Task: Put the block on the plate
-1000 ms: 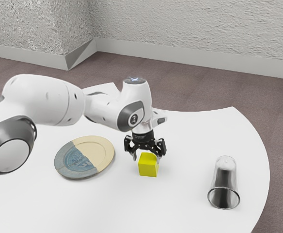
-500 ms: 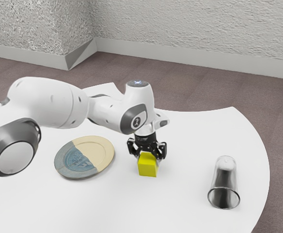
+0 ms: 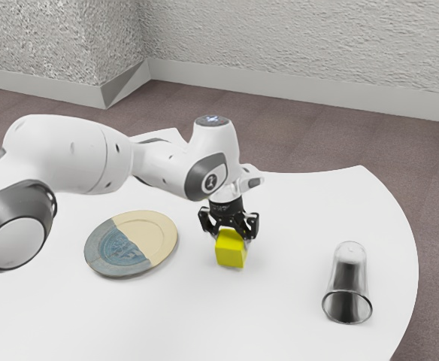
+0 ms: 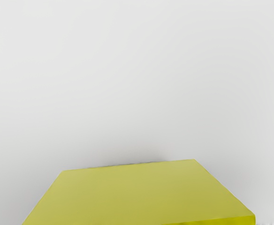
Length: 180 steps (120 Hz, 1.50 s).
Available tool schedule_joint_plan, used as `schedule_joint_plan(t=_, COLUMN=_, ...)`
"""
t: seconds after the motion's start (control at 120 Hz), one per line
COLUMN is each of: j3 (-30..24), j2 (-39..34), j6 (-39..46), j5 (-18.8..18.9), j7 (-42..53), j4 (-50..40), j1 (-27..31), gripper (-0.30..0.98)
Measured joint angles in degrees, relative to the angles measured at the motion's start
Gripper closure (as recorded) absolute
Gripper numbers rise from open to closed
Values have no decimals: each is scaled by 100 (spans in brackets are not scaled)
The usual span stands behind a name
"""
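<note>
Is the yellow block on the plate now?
No, the yellow block is held by the hand, and the plate lies apart from it, toward the exterior view's left.

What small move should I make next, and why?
I'd raise the gripper slightly, straight up, before crossing: it is closed on the yellow block, which is low, close to the table, and the plate lies toward the exterior view's left.

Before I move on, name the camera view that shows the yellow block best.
The exterior view: it shows most of the yellow block, held by the gripper, and the plate for reference. The wrist view shows its top face large, plus a sliver of side, cut off at the lower edge.
</note>
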Motion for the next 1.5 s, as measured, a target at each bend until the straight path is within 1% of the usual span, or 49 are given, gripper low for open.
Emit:
schedule_joint_plan(t=0.333, j3=-1, j2=-235, j6=-138, j5=146, j7=31, j4=2, j1=154, gripper=29)
schedule_joint_plan(t=0.508, j3=-14, j2=-287, j6=-254, j5=294, j7=97, j4=0, j1=489, gripper=33)
schedule_joint_plan(t=0.7, j3=-9, j2=-452, j6=-459, j5=523, j7=204, j4=-43, j1=822, gripper=31)
schedule_joint_plan(t=0.992, j3=-22, j2=-747, j6=-759, j5=753, j7=434, j4=-343, j1=1573, gripper=29)
schedule_joint_plan(t=1.267, j3=-50, j2=-925, j6=-889, j5=833, j7=683, j4=-766, j1=2134, gripper=29)
schedule_joint_plan(t=1.425, j3=-175, j2=-956, j6=-900, j5=886, j7=798, j4=-909, j1=2374, gripper=28)
schedule_joint_plan(t=1.5, j3=-340, j2=-944, j6=-886, j5=891, j7=855, j4=-925, j1=2531, gripper=28)
